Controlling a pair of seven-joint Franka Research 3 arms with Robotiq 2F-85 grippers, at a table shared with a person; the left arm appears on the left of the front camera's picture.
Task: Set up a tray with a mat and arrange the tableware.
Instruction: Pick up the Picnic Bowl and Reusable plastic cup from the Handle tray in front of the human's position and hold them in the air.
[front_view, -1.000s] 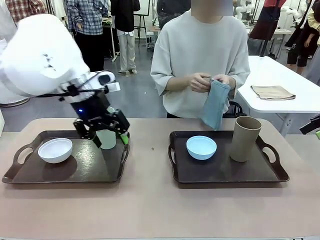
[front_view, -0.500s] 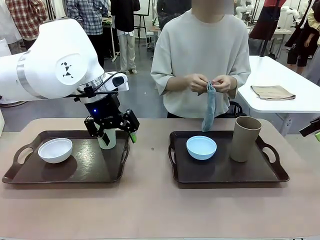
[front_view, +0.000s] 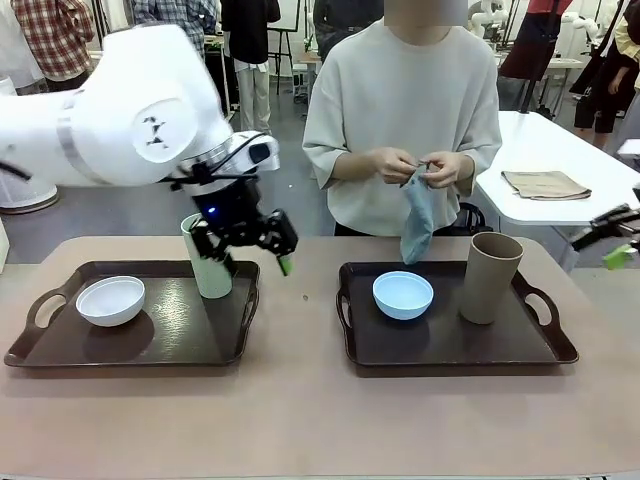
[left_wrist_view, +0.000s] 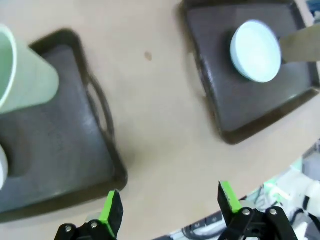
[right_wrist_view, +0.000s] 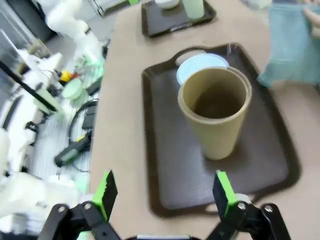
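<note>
Tumblers: the pale green tumbler (front_view: 205, 275) stands upright at the far right corner of the left tray (front_view: 150, 345). Its upper right side is covered by the black gripper body, and the left wrist view cuts it off at the left edge. The tan-brown tumbler (front_view: 490, 277) stands upright at the right of the right tray (front_view: 450, 352).
Bowls: the white bowl (front_view: 111, 300) sits at the left of the left tray. The light blue bowl (front_view: 403, 294) sits on the right tray, and the tan-brown tumbler partly hides it in the right wrist view.
Left gripper (front_view: 255, 262): jaws wide apart, nothing between them, just right of the pale green tumbler. From the front I cannot tell if a finger touches it.
Right gripper (right_wrist_view: 164, 192): jaws spread wide, holding nothing. The right edge of the front view cuts it off.
Mat: a blue cloth (front_view: 417, 225) hangs from the person's hands (front_view: 400, 165) above the far rim of the right tray. It is blurred in the upper right of the right wrist view.
Around: a folded tan cloth (front_view: 545, 184) lies on a white table at the right.
</note>
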